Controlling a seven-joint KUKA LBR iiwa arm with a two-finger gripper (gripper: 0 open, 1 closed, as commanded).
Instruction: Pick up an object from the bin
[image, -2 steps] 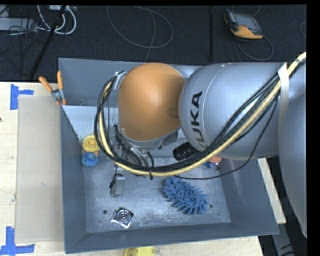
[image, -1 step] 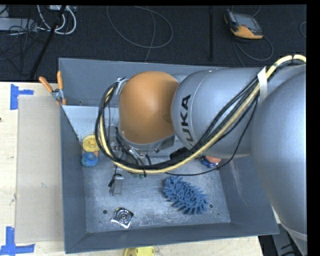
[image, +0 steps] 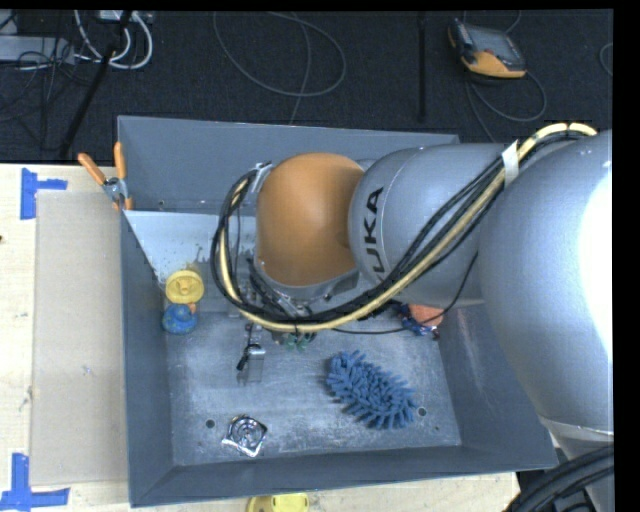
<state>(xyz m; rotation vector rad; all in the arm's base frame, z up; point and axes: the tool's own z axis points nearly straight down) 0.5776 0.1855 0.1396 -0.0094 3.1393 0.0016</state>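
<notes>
1. Toward the near wall from the end effector (image: 248, 362), apart from it, a small silvery crumpled metal piece (image: 245, 436) lies flat on the floor of the bin (image: 300, 425).
2. That end effector hangs over bare grey floor, touching none of the things; whether it is spread or pressed together cannot be told.
3. Left of it, near the wall, stands a yellow-topped blue toy (image: 183, 301).
4. Right of it lies a blue spiky brush-like thing (image: 370, 390).

Overhead cam, slight tilt, over bin (image: 290, 405)
</notes>
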